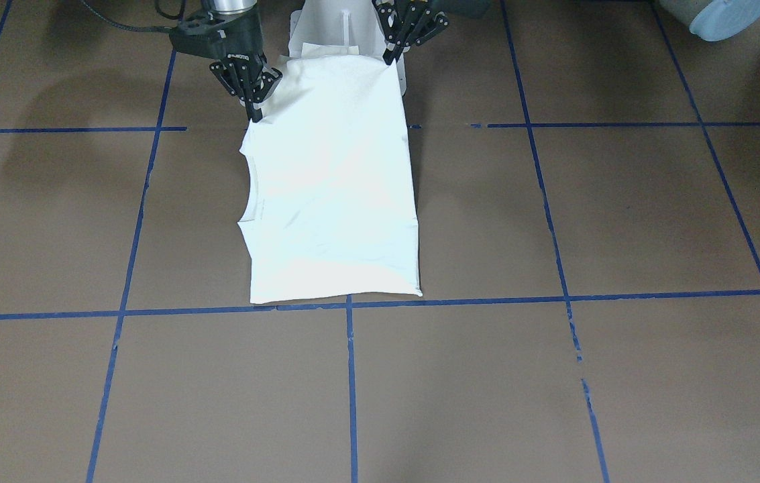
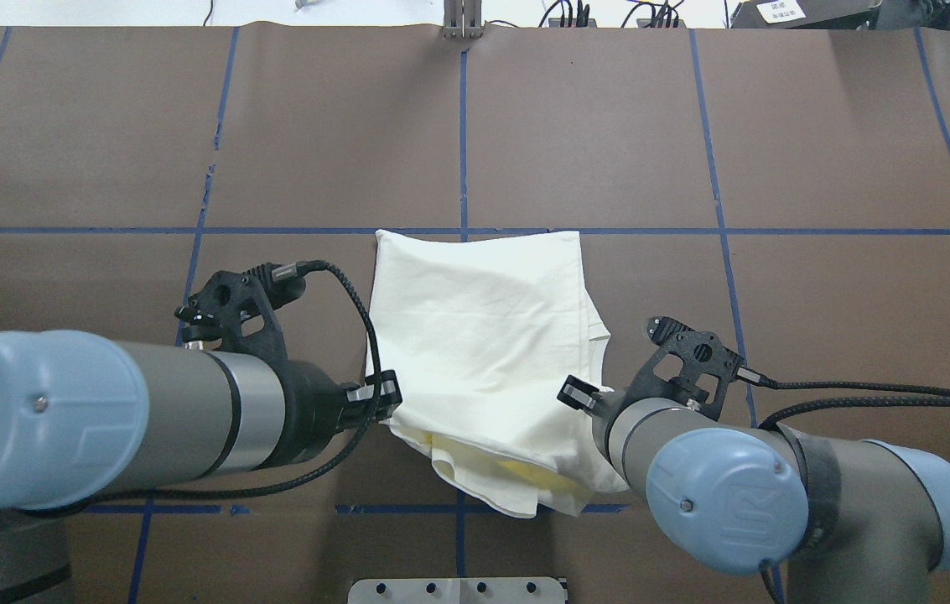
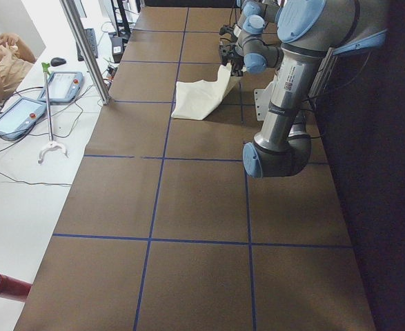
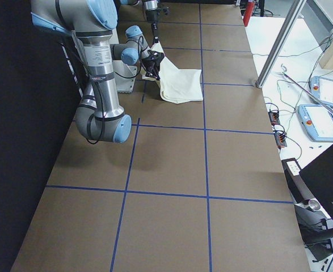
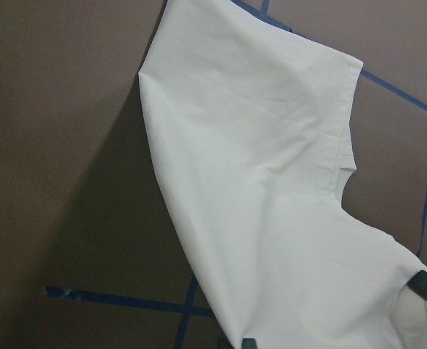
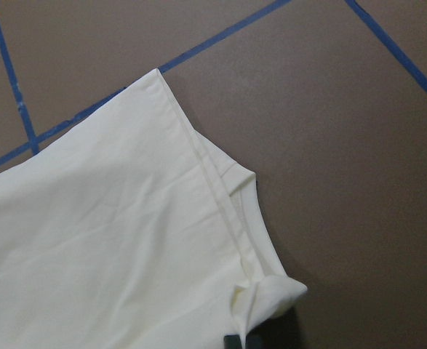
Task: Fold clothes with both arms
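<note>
Desk [image 2: 106, 126]: brown cover, marked into squares with blue tape.

Surroundings in the exterior left view, left to right: a person [image 3: 1, 58] was seen at the white side bench, then teach pendants [image 3: 65, 86], then an upright metal post [image 3: 85, 48]. All were well apart from the work. A white pedestal [image 1: 343, 27] was noted between the two arms, just behind the garment's raised edge.

Left hand [image 2: 382, 396]: fingers were pressed together on the shirt [image 2: 483, 335], pinching its near left corner.

Shirt: it was spread between the two hands with its plain cream side up. The far part was laid flat on the desk, the far edge along a blue tape line. The near edge was lifted clear of the desk, with loose folded layers sagging under it. The neckline was turned toward the right arm.

Right hand [image 2: 579, 394]: fingers were closed on the near right corner, just beside the neckline.
</note>
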